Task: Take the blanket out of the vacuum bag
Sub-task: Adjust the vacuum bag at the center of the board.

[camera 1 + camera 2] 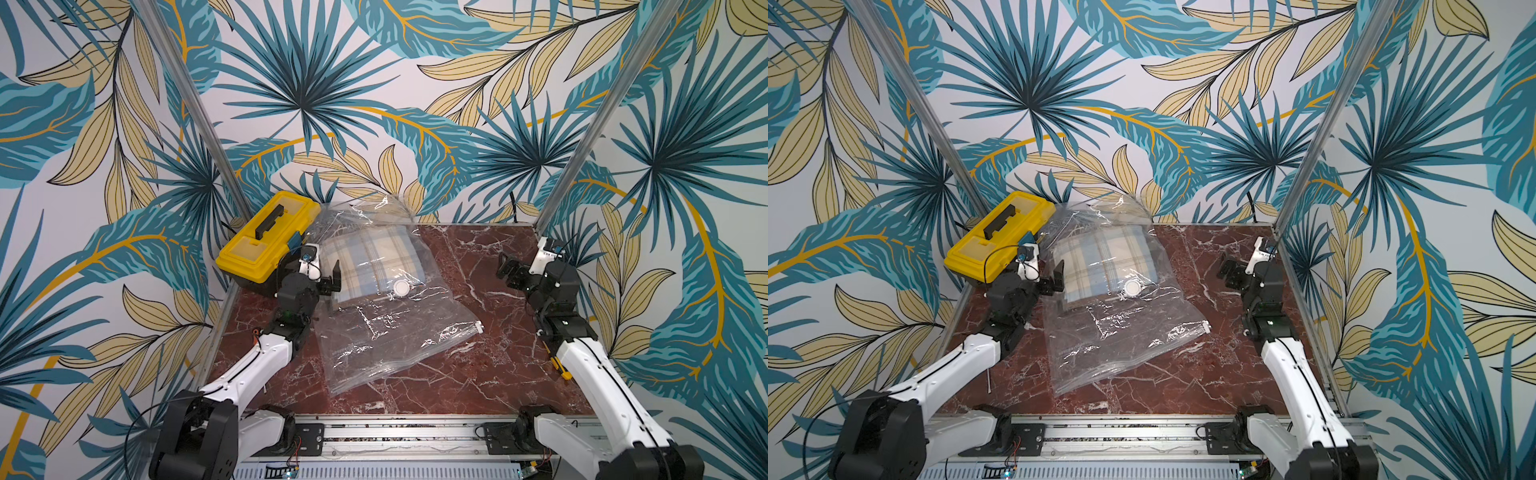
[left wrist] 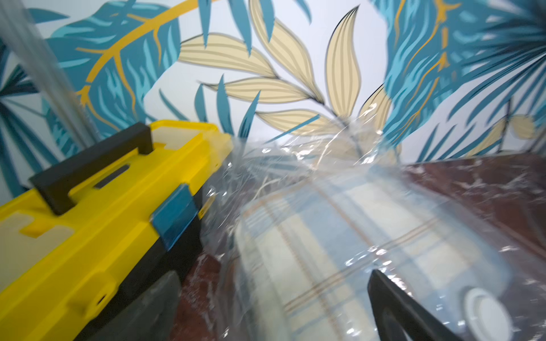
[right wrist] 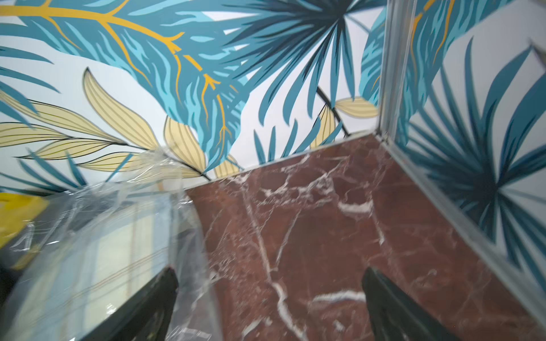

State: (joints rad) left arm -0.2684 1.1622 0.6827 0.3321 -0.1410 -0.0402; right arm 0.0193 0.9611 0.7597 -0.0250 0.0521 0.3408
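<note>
Top views, both of them, are showing the folded blue-and-cream plaid blanket (image 1: 365, 257) sitting inside the clear plastic vacuum bag (image 1: 386, 332), which is lying across the red marble tabletop (image 1: 478, 365) with its far end bunching up beside the yellow plastic toolbox (image 1: 266, 241). The left gripper (image 1: 332, 277) is hanging wide open just beside the bag's blanket end, gripping nothing. The right gripper (image 1: 508, 269) is hovering wide open too, over the marble, well apart from the bag.

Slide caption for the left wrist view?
Open left gripper facing beige-and-blue plaid blanket inside clear plastic vacuum bag, yellow toolbox beside it.
</note>
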